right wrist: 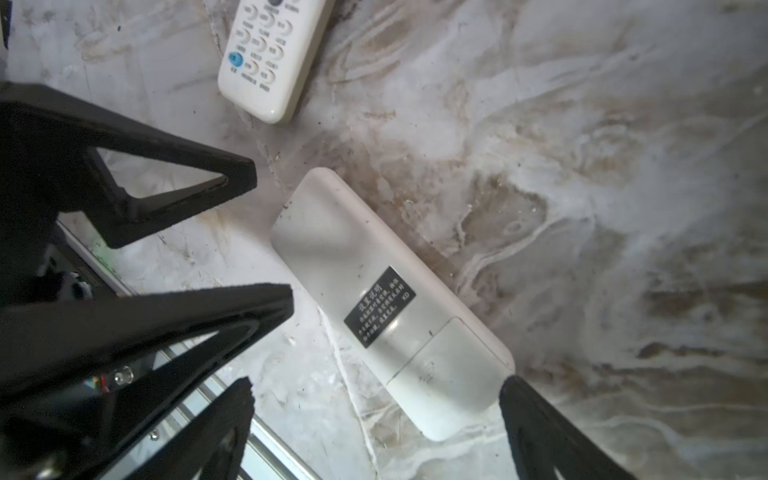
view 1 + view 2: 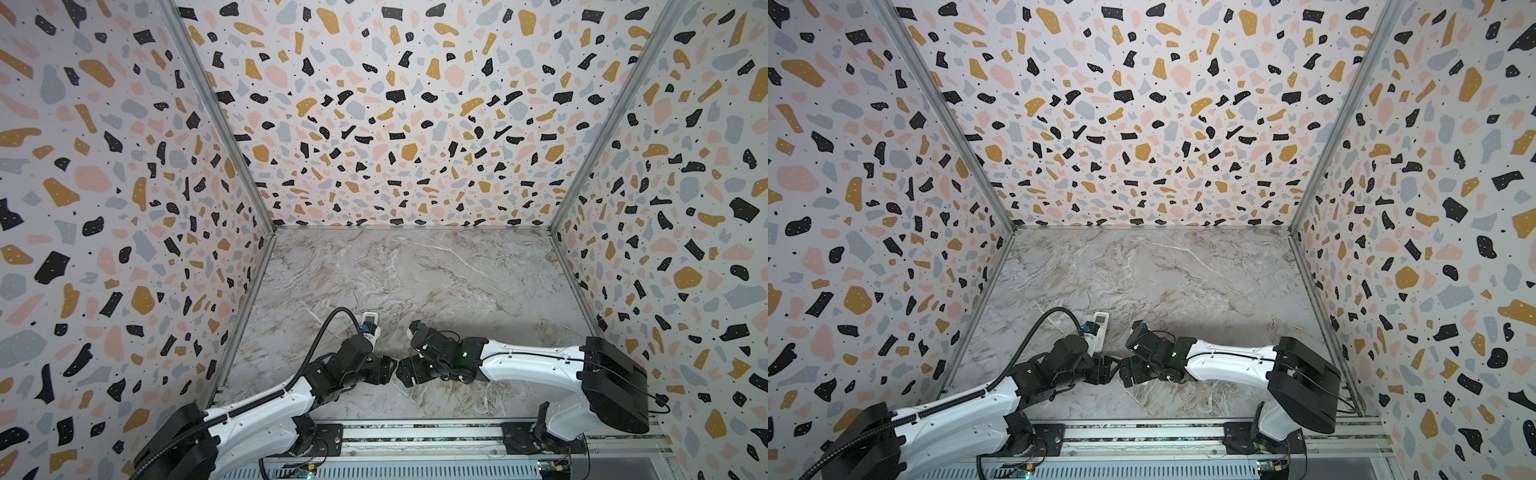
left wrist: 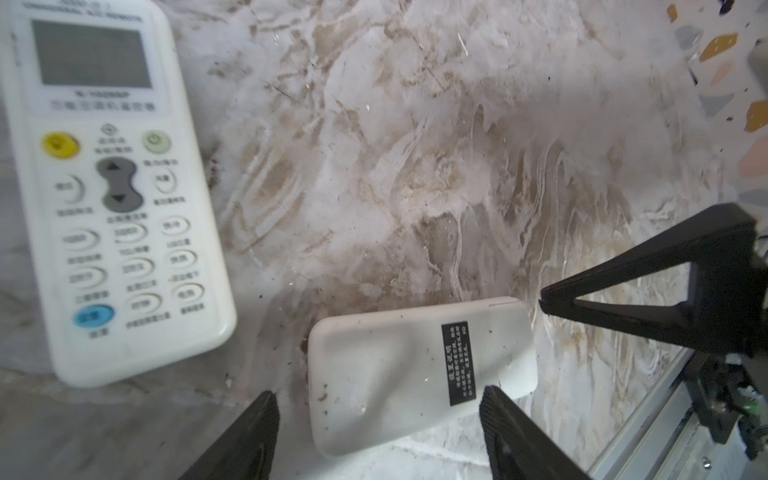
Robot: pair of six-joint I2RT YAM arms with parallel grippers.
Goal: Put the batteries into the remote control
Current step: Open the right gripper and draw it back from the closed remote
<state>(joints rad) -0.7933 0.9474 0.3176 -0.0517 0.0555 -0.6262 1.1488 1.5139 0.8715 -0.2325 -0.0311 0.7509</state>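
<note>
- This is looking like a robotics lab test booth, seen from above in both top views.
- Terrazzo-patterned wall panels (image 2: pixel 374 124) are closing in three sides, joined by bare aluminium corner posts (image 2: pixel 216 112).
- A marble-look tabletop (image 2: pixel 415 270) is forming the working surface.
- Two white-and-black robot arms, the left arm (image 2: pixel 257 415) and the right arm (image 2: pixel 532 365), are sitting bolted to a metal rail (image 2: pixel 415 432) along the near edge.
- A corrugated black cable (image 2: pixel 344 309) is looping off the left arm, and a small circuit board with loose wires (image 2: pixel 309 471) is lying exposed below the rail.

On table (image 3: pixel 415 145): face-down remote (image 3: pixel 399 374) near face-up remote (image 3: pixel 112 195).
</note>
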